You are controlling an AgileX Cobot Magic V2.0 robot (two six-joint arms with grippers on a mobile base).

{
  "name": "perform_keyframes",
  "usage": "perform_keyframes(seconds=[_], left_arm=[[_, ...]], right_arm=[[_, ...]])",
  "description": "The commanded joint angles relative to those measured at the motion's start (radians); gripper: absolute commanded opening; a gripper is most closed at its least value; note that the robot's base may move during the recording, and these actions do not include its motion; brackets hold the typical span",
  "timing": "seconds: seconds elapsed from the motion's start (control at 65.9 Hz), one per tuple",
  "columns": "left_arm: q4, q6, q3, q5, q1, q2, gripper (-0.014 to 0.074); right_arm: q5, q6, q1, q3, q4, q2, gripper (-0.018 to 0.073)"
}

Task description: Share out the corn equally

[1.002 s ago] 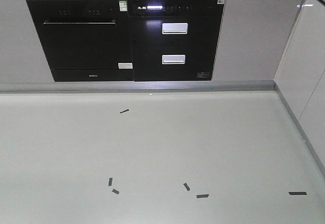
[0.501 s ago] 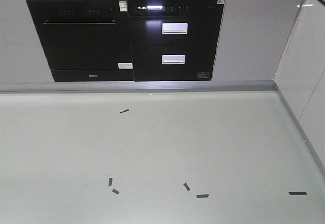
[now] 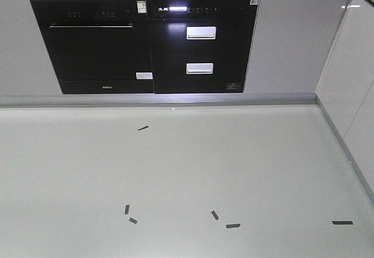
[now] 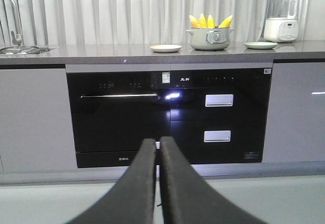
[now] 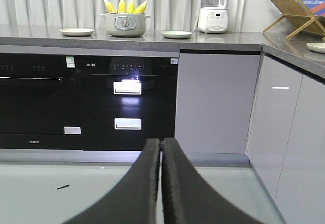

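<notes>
Several yellow cobs of corn (image 4: 209, 21) stand upright in a grey pot (image 4: 209, 38) on the far countertop; the right wrist view shows the same corn (image 5: 125, 5) in the pot (image 5: 124, 25). A cream plate (image 4: 165, 48) lies left of the pot and a pale green plate (image 4: 260, 45) lies right of it. My left gripper (image 4: 158, 144) is shut with nothing in it, low and far from the counter. My right gripper (image 5: 161, 144) is likewise shut and holds nothing. Neither the corn nor a gripper shows in the front view.
Black built-in appliances (image 3: 146, 44) fill the cabinet front under the counter. A white blender (image 5: 214, 8) and a wooden rack (image 5: 296, 11) stand at the right, a sink tap (image 4: 12, 16) at the left. Black tape marks (image 3: 232, 225) dot the pale floor.
</notes>
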Motion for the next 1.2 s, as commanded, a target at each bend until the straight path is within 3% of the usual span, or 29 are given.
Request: perform_keyframes(seconds=[0.0, 1.184], left_arm=[[-0.002, -0.008, 0.012, -0.078, 0.003, -0.016, -0.0006], [-0.002, -0.008, 0.012, -0.078, 0.003, -0.016, -0.0006]], right_arm=[[-0.08, 0.004, -0.007, 0.01, -0.01, -0.001, -0.0006], [-0.08, 0.004, -0.007, 0.01, -0.01, -0.001, -0.0006]])
